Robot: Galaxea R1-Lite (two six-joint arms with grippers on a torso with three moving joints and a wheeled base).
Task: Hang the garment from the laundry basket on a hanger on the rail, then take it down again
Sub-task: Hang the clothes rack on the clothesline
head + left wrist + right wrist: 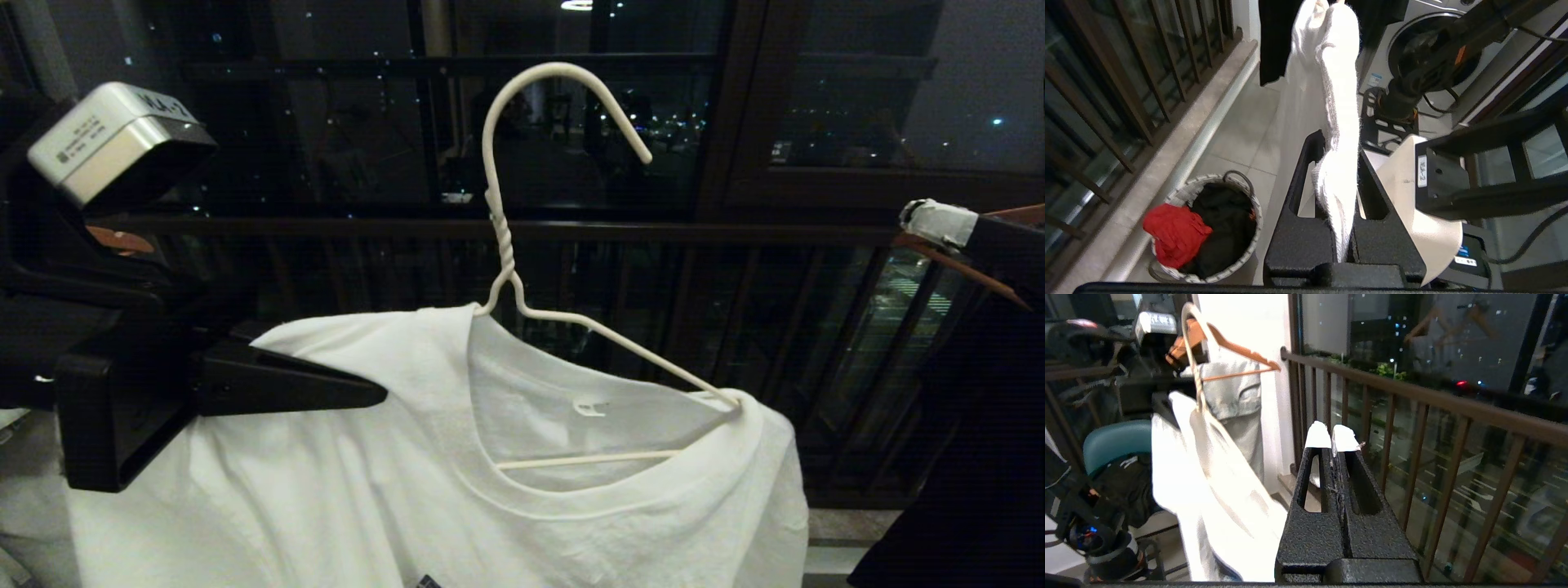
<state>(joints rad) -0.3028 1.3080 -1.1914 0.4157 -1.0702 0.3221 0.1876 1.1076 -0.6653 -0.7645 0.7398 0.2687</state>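
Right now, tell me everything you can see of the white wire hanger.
The hanger is thin white wire with an open curved hook on top and a twisted neck below it. It stands roughly upright with the hook free in the air, on no rail. One shoulder arm slopes down bare to the collar edge; the other is hidden under the T-shirt, which is draped over it. The bottom bar shows through the neck opening. The left hand is shut on the covered shoulder; the right hand is shut and apart.
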